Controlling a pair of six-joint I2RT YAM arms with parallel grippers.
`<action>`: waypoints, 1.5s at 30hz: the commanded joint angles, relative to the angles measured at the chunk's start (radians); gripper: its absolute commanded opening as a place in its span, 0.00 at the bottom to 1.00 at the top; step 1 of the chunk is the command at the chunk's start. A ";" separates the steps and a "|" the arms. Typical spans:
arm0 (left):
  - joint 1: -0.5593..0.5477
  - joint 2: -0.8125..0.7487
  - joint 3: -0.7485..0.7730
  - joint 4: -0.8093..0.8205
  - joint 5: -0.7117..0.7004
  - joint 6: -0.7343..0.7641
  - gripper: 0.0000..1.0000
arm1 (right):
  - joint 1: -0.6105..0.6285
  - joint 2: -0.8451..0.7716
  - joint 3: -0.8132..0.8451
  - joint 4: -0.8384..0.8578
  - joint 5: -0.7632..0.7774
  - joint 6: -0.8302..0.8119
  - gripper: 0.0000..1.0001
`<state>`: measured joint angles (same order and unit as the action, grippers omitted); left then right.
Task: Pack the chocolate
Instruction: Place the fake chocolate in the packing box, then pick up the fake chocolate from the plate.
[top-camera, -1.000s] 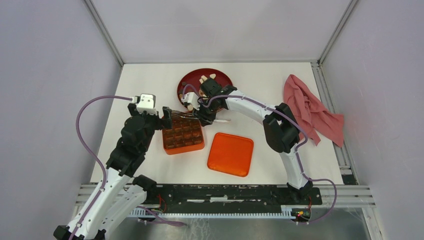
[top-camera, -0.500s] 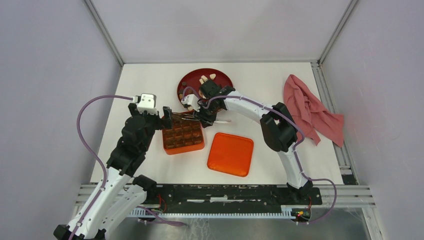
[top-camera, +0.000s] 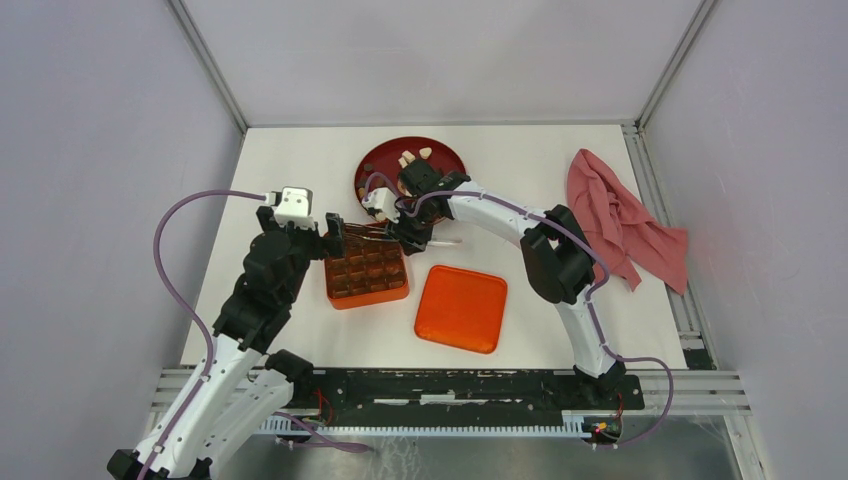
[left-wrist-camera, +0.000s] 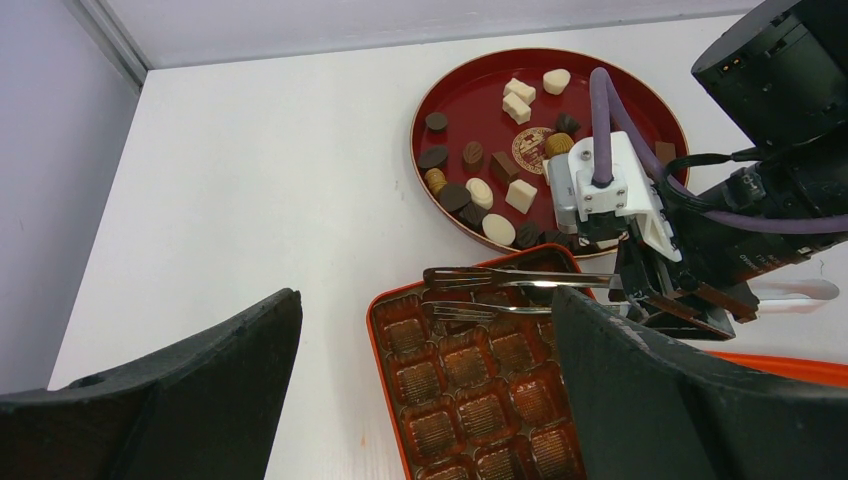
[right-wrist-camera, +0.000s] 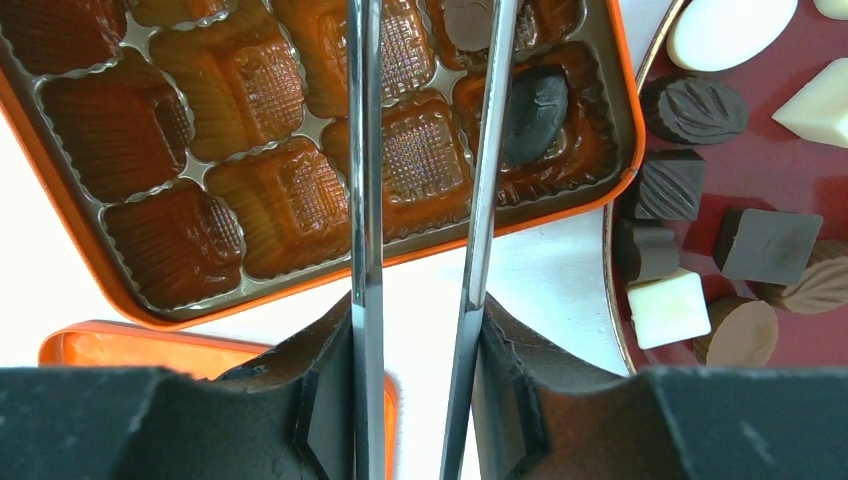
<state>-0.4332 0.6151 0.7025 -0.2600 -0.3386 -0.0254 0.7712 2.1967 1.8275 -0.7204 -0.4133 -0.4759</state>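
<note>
— Most box cells are unfilled; one chocolate is seen in a corner

— Others are kept on the red plate; tongs are clamped by the right gripper, the left gripper is spread apart

Grips metal tweezers, tines spread over orange tray; dark oval chocolate in corner cup, perhaps another beside; more on red plate.

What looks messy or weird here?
Nothing is spilled or broken. The only messy thing is the pink cloth, crumpled at the right side. The orange lid lies a bit crooked beside the box.
</note>
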 joint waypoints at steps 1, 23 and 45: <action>0.008 -0.002 0.023 0.019 -0.007 -0.025 1.00 | 0.000 -0.033 0.049 0.010 -0.025 -0.007 0.42; 0.007 -0.005 0.023 0.019 0.001 -0.024 1.00 | -0.189 -0.183 -0.005 0.010 -0.117 -0.016 0.39; 0.008 0.011 0.026 0.013 0.016 -0.024 1.00 | -0.351 -0.035 -0.003 -0.011 0.013 -0.092 0.40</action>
<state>-0.4320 0.6258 0.7025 -0.2600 -0.3340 -0.0254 0.4316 2.1437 1.7763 -0.7357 -0.4255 -0.5468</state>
